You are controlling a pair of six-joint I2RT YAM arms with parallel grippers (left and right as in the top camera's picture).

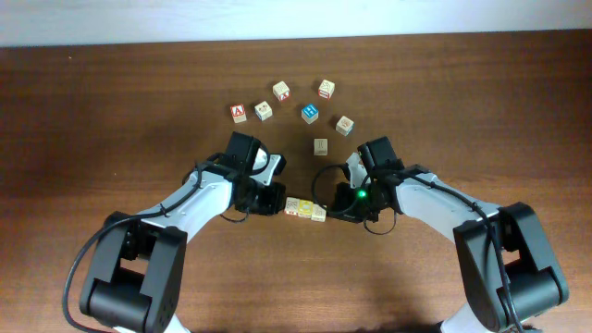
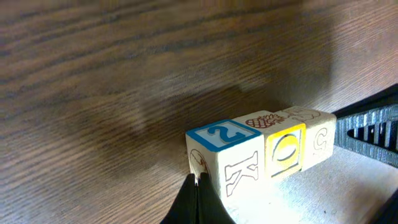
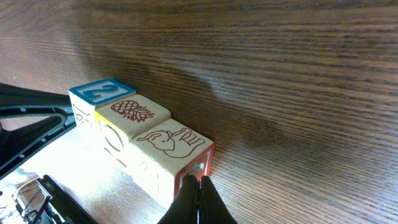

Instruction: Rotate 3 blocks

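Blocks [image 1: 305,209] lie end to end in a short row on the counter [image 1: 111,111], between my two arms in the overhead view. Seven other cubes [image 1: 310,113] are scattered well beyond them. My left fingers [image 1: 280,202] and right fingers [image 1: 331,211] each meet one end of the row.

From the left wrist, the left fingers [image 2: 196,198] are pressed together with nothing between them. Their tip touches the end face of the block topped with a blue 2.

From the right wrist, the right fingers [image 3: 199,198] are likewise closed on nothing, tip against the red end face under the elephant print.

I judge these blocks light, rigid wood with smooth printed faces. Nothing will crush, but a row pinched only at its ends can buckle at the joints or slide. I would keep the push centred on both end faces, or take one block across two flat opposite sides.
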